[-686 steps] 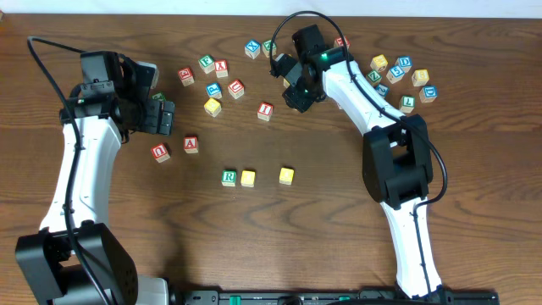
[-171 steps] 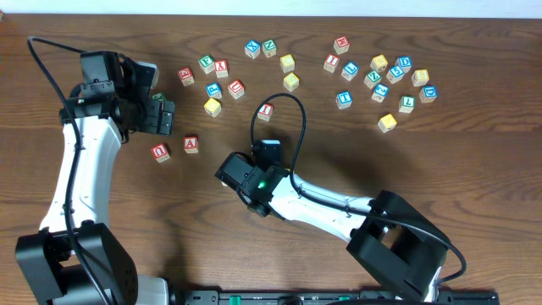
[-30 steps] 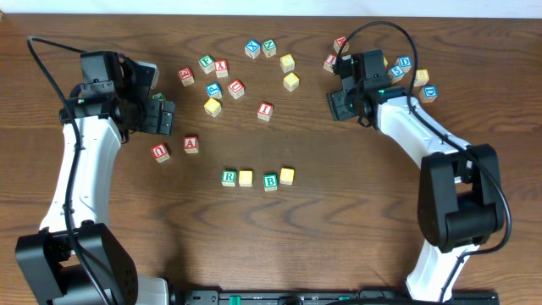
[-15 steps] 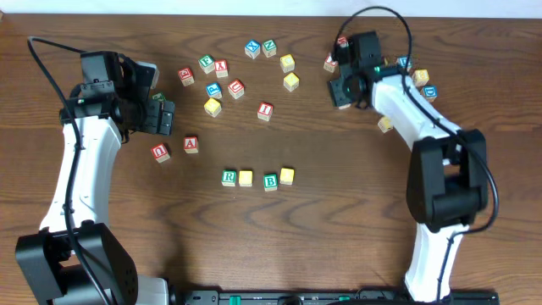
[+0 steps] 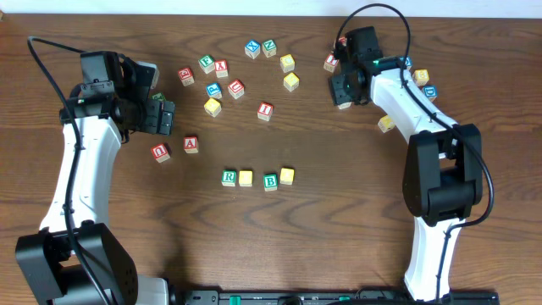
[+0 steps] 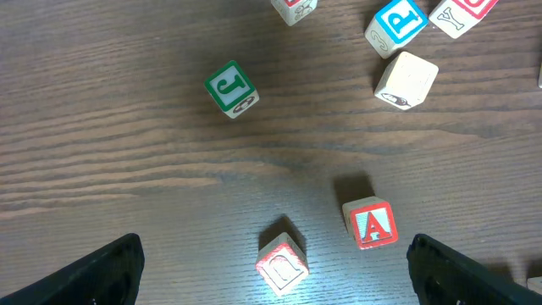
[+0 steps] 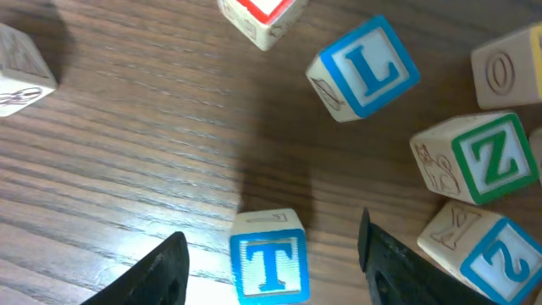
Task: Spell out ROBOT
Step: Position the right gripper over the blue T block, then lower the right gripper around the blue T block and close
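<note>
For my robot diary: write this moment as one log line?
left gripper open near A cube | right gripper open astride T cube | placed: R, first yellow, B, second yellow

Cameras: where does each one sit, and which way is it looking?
Overhead: sits above the table, looking straight down; shows both whole arms, the left tool, the right tool and the row starting with the R cube.
Left wrist: rides the left arm, looking down at the A cube and a green J cube; its own dark fingers show at the bottom corners.
Right wrist: rides the right arm, looking down at the T cube between its own fingers.
Shared: the A cube shows in overhead and left wrist.
</note>
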Controlling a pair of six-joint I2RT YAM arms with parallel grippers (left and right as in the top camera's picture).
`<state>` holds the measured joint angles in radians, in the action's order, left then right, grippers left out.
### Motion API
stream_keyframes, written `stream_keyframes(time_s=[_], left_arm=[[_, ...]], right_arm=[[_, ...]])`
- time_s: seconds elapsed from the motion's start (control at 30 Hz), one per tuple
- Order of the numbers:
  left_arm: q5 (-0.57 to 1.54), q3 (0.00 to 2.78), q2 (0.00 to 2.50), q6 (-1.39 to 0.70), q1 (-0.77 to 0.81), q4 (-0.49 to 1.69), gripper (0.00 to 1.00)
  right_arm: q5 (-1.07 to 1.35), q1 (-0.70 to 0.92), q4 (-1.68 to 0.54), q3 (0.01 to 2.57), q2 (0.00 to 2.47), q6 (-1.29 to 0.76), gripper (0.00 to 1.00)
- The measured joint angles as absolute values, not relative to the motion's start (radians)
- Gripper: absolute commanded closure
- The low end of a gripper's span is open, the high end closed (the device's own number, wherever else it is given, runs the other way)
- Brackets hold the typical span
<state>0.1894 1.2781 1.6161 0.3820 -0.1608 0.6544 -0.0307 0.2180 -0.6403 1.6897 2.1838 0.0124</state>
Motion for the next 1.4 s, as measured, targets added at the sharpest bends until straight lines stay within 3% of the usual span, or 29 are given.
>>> stream_keyframes(time_s=[0.5, 0.87, 1.4], left_arm=[[0.189, 1.278, 1.616, 0.382, -0.161, 0.655, 0.02], [0.190, 1.278, 1.616, 0.382, -0.161, 0.655, 0.03], [0.189, 1.278, 1.616, 0.382, -0.161, 0.655, 0.02]], right_arm=[[-0.033, 0.199, -0.661, 1.690, 2.189, -0.015, 0.43], [0.009, 0.200, -0.649, 1.695, 2.257, -0.019, 0.54], [0.012, 0.205, -0.646, 1.695, 2.257, -0.019, 0.63]])
